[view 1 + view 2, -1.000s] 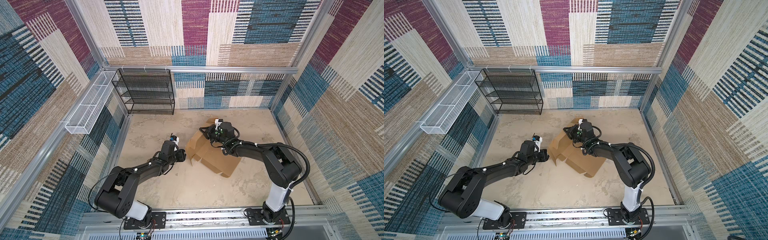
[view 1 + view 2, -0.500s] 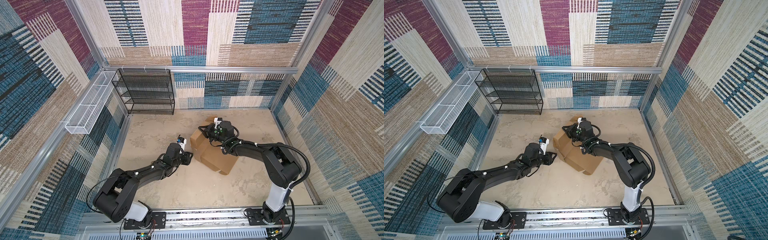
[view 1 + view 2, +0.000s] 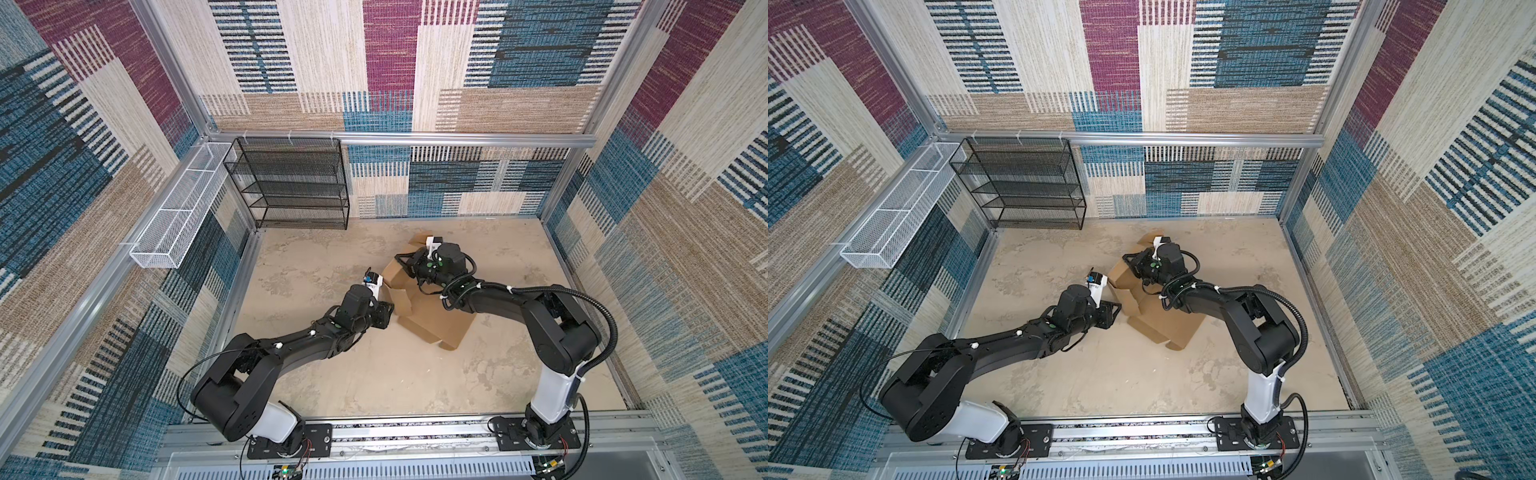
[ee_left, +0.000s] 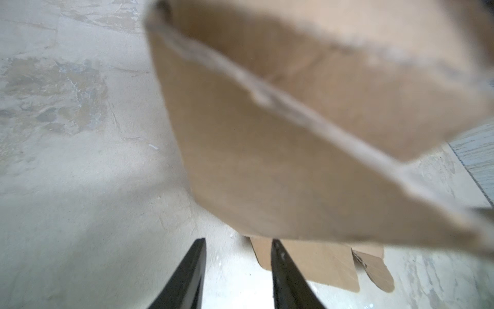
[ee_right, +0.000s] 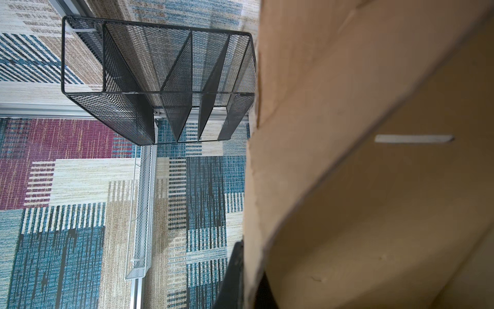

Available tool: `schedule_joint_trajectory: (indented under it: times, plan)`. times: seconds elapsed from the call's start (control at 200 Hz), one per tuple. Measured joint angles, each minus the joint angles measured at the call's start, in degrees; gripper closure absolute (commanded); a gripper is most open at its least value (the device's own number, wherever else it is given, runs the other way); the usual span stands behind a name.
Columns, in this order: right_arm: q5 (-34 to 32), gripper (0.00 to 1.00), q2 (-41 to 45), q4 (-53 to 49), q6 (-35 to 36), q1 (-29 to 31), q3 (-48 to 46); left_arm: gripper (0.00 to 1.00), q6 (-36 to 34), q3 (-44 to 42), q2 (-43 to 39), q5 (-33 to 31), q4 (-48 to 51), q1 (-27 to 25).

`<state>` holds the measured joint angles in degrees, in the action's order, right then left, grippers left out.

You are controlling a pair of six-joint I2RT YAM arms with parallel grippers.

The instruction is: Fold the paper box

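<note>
The paper box [image 3: 436, 326] [image 3: 1173, 330] is plain brown cardboard, partly folded, lying mid-floor. Its far-left panel is raised off the floor. My right gripper [image 3: 405, 264] [image 3: 1131, 262] is shut on the top edge of that raised panel; in the right wrist view the card [image 5: 374, 187] passes between the dark fingers [image 5: 235, 267]. My left gripper [image 3: 386, 313] [image 3: 1113, 311] is low beside the box's left side, open and holding nothing. In the left wrist view the raised panel [image 4: 267, 160] hangs just ahead of the gripper [image 4: 238, 240], with a flat flap [image 4: 315, 264] on the floor behind the fingertips.
A black mesh shelf [image 3: 297, 183] [image 5: 160, 80] stands against the back wall on the left. A white wire basket [image 3: 178, 220] hangs on the left wall rail. Patterned walls and metal frame rails enclose the floor on all sides.
My left gripper has moved right and nearer the box's left edge. The raised left panel has swung in and stands more upright. The right gripper has hardly moved.
</note>
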<state>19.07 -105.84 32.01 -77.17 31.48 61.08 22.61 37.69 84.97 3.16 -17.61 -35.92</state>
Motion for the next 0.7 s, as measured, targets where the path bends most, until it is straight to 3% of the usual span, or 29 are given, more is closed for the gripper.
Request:
schedule_joint_trajectory:
  times: [0.701]
  plan:
    - [0.92,0.98,-0.09,12.13,-0.83,0.00,-8.13,0.57,3.82,-0.07,1.70,-8.17,-0.17,-5.53]
